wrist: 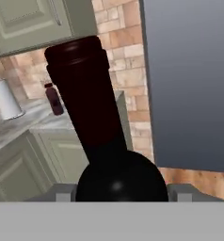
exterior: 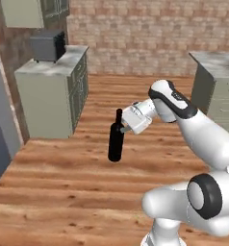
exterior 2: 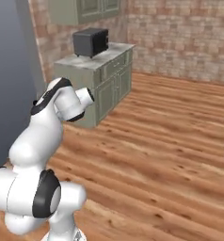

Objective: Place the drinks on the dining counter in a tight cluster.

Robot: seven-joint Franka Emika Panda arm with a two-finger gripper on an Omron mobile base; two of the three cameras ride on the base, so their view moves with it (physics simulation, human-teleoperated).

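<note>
The black wine bottle (exterior: 116, 139) stands pretty much upright, long axis vertical, neck up, hanging in mid-air above the wood floor (exterior: 63, 192), well apart from the corner cabinet (exterior: 54, 96). It's glossy black with a dark red neck and top, no label or writing readable. The gripper (exterior: 124, 128) is clamped on it around the shoulder, just below the neck.

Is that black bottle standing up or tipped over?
Upright: the black wine bottle hangs neck-up in the hand, above the wooden floor.
</note>
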